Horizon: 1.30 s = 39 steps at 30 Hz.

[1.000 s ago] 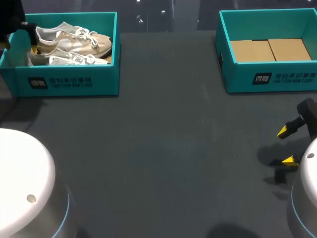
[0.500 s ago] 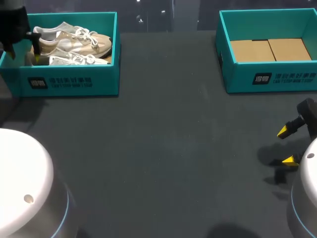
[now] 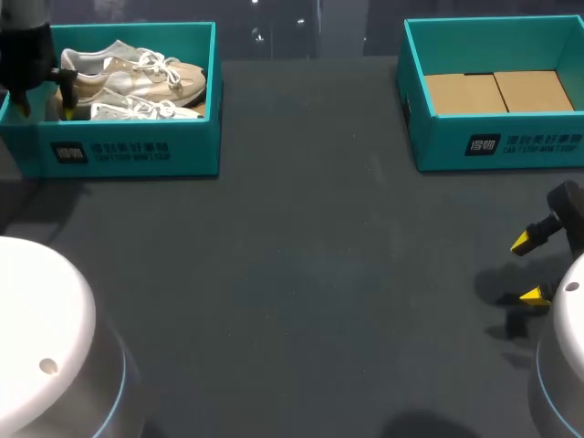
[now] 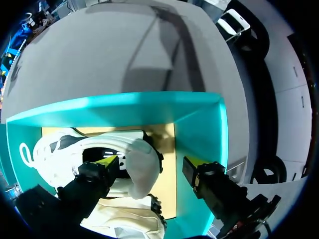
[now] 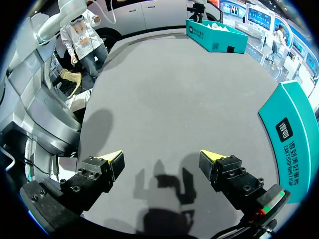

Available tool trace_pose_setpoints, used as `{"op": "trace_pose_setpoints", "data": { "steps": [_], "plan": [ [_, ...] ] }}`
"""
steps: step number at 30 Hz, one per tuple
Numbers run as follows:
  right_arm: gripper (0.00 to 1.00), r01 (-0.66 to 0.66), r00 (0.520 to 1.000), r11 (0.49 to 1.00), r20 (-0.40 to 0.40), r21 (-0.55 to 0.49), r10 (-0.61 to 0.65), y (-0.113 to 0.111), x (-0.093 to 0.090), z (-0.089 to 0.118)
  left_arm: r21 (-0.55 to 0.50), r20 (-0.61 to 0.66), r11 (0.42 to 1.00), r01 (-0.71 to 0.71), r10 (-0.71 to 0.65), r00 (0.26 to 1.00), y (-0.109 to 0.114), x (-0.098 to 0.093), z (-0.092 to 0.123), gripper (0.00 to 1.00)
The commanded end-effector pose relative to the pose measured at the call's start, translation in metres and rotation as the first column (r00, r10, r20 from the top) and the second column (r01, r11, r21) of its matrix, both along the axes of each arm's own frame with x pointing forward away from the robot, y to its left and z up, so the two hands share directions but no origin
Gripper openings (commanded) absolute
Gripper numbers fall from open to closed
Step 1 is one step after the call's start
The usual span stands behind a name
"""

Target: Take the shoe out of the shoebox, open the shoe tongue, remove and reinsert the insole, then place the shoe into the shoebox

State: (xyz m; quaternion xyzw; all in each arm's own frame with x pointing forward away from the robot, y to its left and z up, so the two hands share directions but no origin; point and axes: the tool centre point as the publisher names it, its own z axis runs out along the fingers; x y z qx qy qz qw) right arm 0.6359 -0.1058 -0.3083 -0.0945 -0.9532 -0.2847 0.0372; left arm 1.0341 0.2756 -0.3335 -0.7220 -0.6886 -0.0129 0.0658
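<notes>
white rounded arm bodies, thin blue ring, black gripper fingers, yellow tips

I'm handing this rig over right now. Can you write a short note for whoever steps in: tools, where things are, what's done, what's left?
Left tool: open, down in the left box, with the heel of a shoe between its fingers, not gripped.
Right tool: open and empty, over the table in front of the right box.
Things: that shoe and a second shoe lie in the left box; the right box shows only its cardboard floor.
Done: nothing yet, no shoe is out.
Left: grip and lift the shoe out, open the tongue, pull and refit the insole, box the shoe.
</notes>
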Motion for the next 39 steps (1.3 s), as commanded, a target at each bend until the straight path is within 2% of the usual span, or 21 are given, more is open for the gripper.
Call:
{"op": "trace_pose_setpoints", "data": {
  "steps": [1, 19, 22, 24, 34, 37, 39],
  "plan": [
    [1.0, 0.001, 1.0, 1.0, 0.002, -0.002, -0.001, 0.0, -0.002, 0.0, -0.004, 0.014, 1.0, -0.001, 0.001, 1.0, 0.003, -0.002, -0.007, 0.81],
    [1.0, 0.001, 1.0, 1.0, 0.002, -0.002, -0.001, 0.0, -0.002, 0.0, 0.001, 0.038, 1.0, -0.013, 0.013, 0.999, 0.005, -0.005, -0.027, 0.73],
    [1.0, 0.001, 1.0, 1.0, 0.002, -0.002, -0.001, 0.0, -0.002, 0.0, 0.005, 0.039, 1.0, -0.017, 0.016, 0.999, 0.006, -0.004, -0.03, 0.69],
    [1.0, 0.001, 1.0, 1.0, 0.002, -0.002, -0.001, 0.0, -0.002, 0.0, 0.009, 0.041, 1.0, -0.02, 0.019, 0.999, 0.006, -0.004, -0.031, 0.61],
    [1.0, 0.001, 1.0, 1.0, 0.002, -0.002, -0.001, 0.0, -0.002, 0.0, 0.023, 0.044, 1.0, -0.022, 0.021, 0.999, 0.007, -0.002, -0.035, 0.46],
    [1.0, 0.001, 1.0, 1.0, 0.002, -0.002, -0.001, 0.0, -0.002, 0.0, 0.026, 0.045, 0.999, -0.02, 0.019, 0.999, 0.007, -0.002, -0.035, 0.35],
    [1.0, 0.001, 1.0, 1.0, 0.002, -0.002, -0.001, 0.0, -0.002, 0.0, 0.028, 0.046, 0.999, -0.019, 0.018, 0.999, 0.008, -0.002, -0.035, 0.03]
  ]
}}
